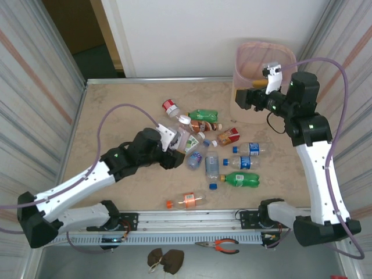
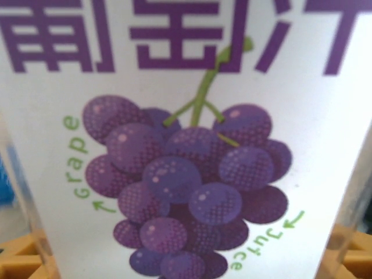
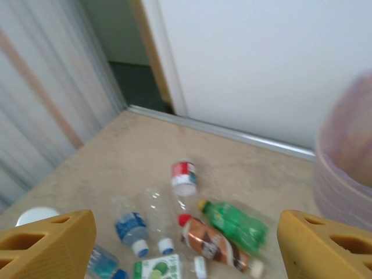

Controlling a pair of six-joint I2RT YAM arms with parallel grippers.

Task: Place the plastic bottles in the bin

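Several plastic bottles lie in a loose cluster mid-table: a red-labelled one (image 1: pixel 170 107), a green one (image 1: pixel 203 115), a brown one (image 1: pixel 204 125), a blue-labelled one (image 1: pixel 250 149), another green one (image 1: pixel 241 179) and an orange-capped one (image 1: pixel 187 200). My left gripper (image 1: pixel 176 143) is shut on a white bottle with a purple grape label (image 2: pixel 186 145); its yellow fingertips (image 2: pixel 23 261) flank the bottle. My right gripper (image 1: pixel 243 99) hangs open beside the pale pink bin (image 1: pixel 244 55) at the back right, with nothing between its fingers (image 3: pixel 52 238). The bin's wall (image 3: pixel 343 174) is to its right.
Blue caps (image 1: pixel 213 186) sit on some of the bottles. Striped walls close in both sides of the table. A metal rail (image 1: pixel 192 218) runs along the near edge, with pliers (image 1: pixel 221 246) below it. A dark doorway (image 1: pixel 87 35) opens at the back left.
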